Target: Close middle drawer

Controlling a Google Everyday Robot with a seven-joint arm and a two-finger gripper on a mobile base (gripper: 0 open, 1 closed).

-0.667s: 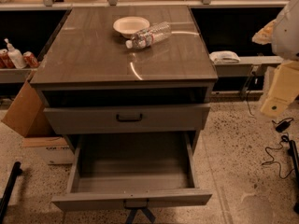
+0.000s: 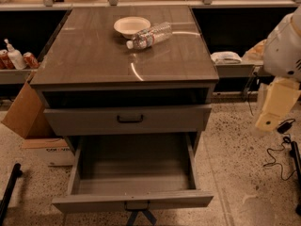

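The middle drawer of the grey-brown cabinet is pulled far out toward me. It is an empty, shallow grey box, and its flat front with a small dark handle is near the bottom edge of the view. The top drawer, with a black bar handle, stands a little way out above it. The lowest drawer is hidden. My gripper hangs on the white and cream arm at the right edge, well right of the cabinet and apart from both drawers.
A white bowl and a lying clear water bottle are on the cabinet top. A cardboard box leans at the cabinet's left. Cables lie on the speckled floor at right. Shelves with bottles run behind.
The arm at the right edge has dropped slightly lower. The drawers and the things on the cabinet top have not moved.
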